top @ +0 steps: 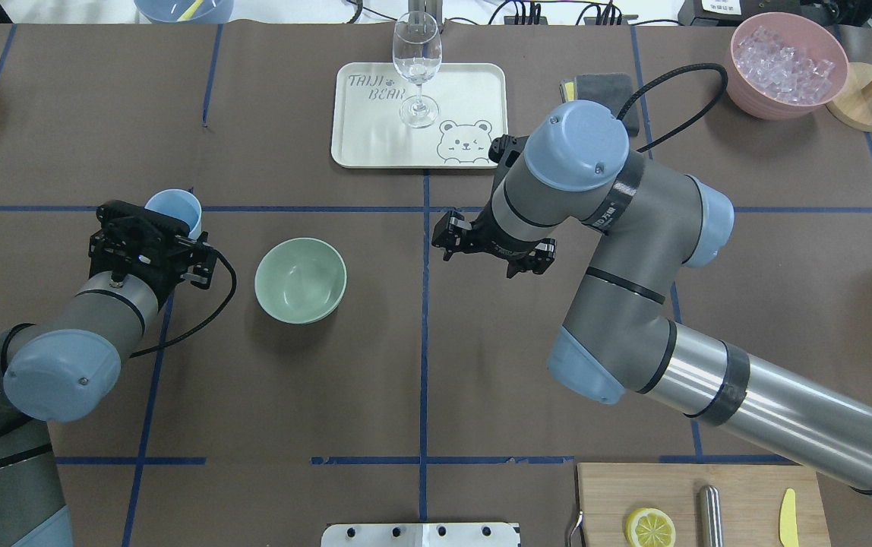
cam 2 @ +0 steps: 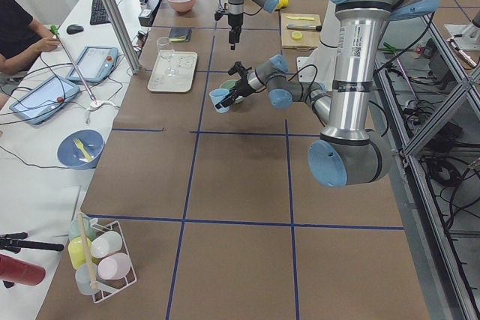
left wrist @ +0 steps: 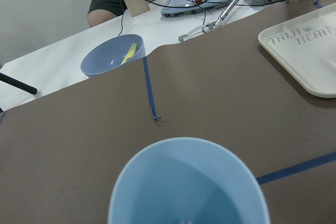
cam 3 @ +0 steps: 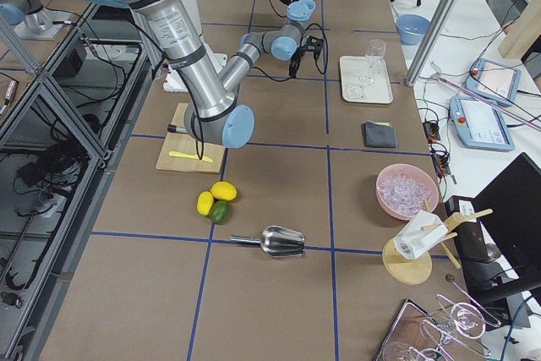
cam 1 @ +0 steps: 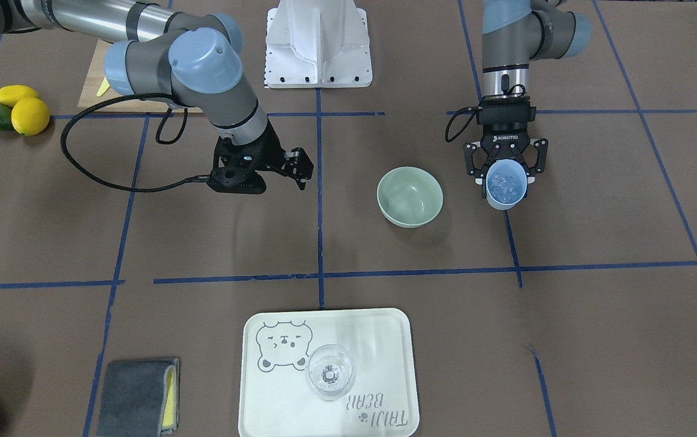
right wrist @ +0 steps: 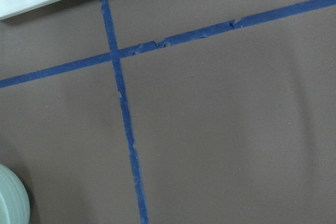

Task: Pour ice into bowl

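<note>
The left gripper (cam 1: 506, 180) is clamping the blue cup (cam 1: 513, 168) by its wall just beside the bowl (cam 1: 410, 196), the ice (cam 1: 504, 184) sitting inside (light, slick cubes, likely sliding out all together); the right gripper (top: 493, 253) is idling wide across the bowl.

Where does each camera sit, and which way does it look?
Front-facing: across the table, facing the robot, steeply down; shows left arm, right arm, left claw gripping the blue cup.
Overhead: behind the robot, looking forward and down at the bowl; both arms.
Exterior left: table's end, looking along it; left arm nearest.
Exterior right: opposite end; right arm nearest.
Left wrist: looks over the blue cup's rim; no robot parts.
Right wrist: looks down at table, bowl's edge; no robot parts.
Shared: front-facing and overhead both show bowl and tray.
</note>
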